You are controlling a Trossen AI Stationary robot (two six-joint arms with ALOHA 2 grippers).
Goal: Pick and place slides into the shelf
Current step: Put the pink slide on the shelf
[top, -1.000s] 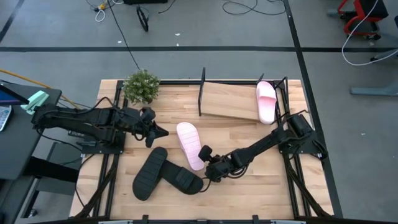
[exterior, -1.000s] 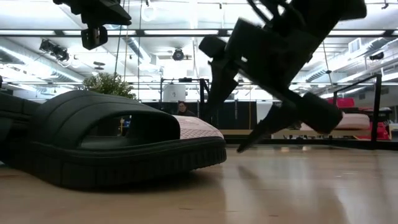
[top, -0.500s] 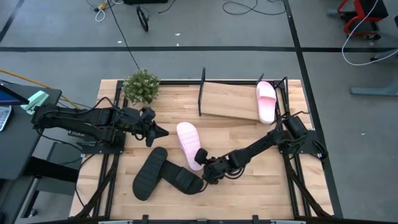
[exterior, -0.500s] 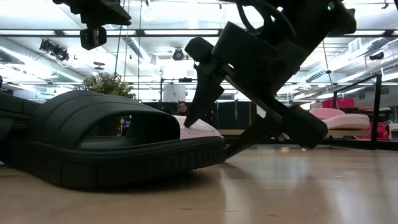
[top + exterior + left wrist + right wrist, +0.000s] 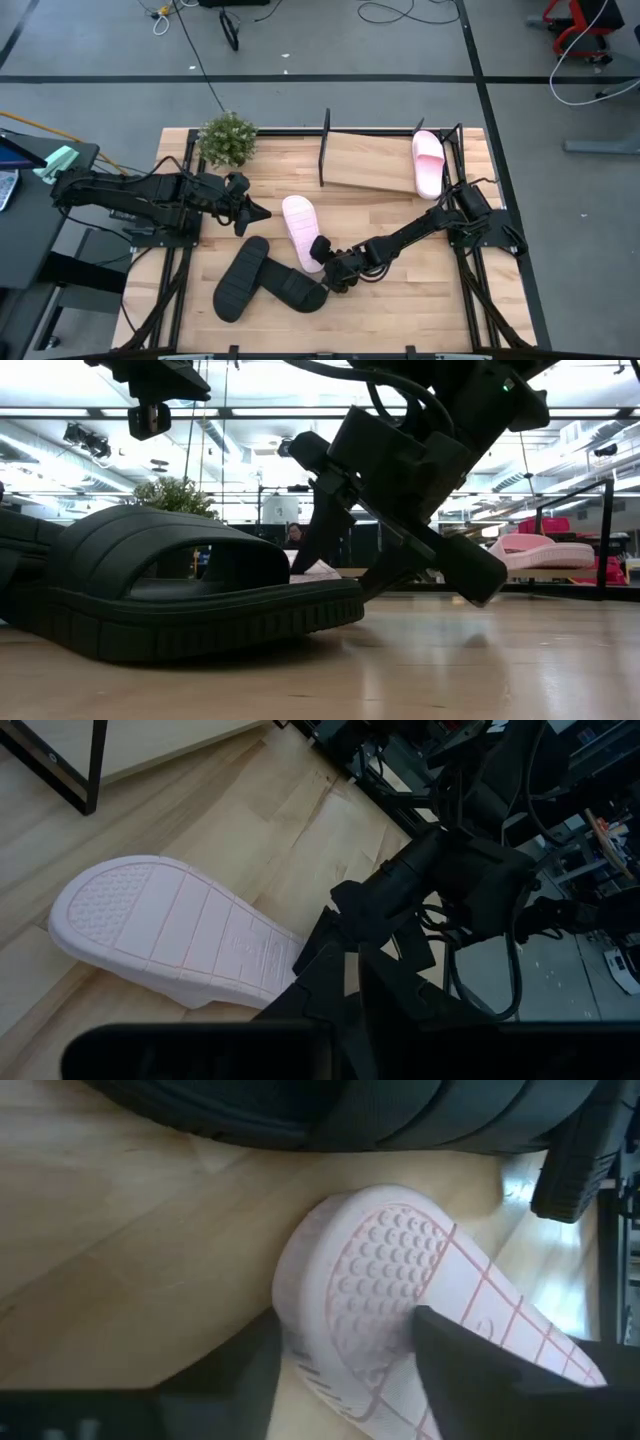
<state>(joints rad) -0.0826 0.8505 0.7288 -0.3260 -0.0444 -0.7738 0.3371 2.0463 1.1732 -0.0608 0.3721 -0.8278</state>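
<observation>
One pale pink slide [image 5: 299, 228] lies sole up in the middle of the table; it also shows in the left wrist view [image 5: 170, 930]. My right gripper [image 5: 322, 262] is at its near end, closed around it. Two black slides [image 5: 240, 278] [image 5: 297, 289] lie on the table by the near edge, one end over the other. A second pink slide [image 5: 428, 162] rests on the shelf's tilted wooden board [image 5: 365, 160]. My left gripper [image 5: 262, 213] hangs shut and empty above the table, left of the pink slide. My right gripper has the pink slide's near end [image 5: 345, 1295] between its two fingers: one finger [image 5: 470, 1360] lies on the dotted sole, the other [image 5: 235, 1370] against the end's rim. The fingers come slanting down from the table's right. The slide still lies on the table.
A small potted plant [image 5: 227, 140] stands at the far left corner. The shelf's black posts [image 5: 325, 148] rise at the far side. The nearer black slide [image 5: 180, 590] lies right beside my right gripper. Bare wood lies at the near right.
My right gripper has moved toward the table's left and down onto the pink slide's near end, and its fingers have closed in from wide open. The left arm has kept still.
</observation>
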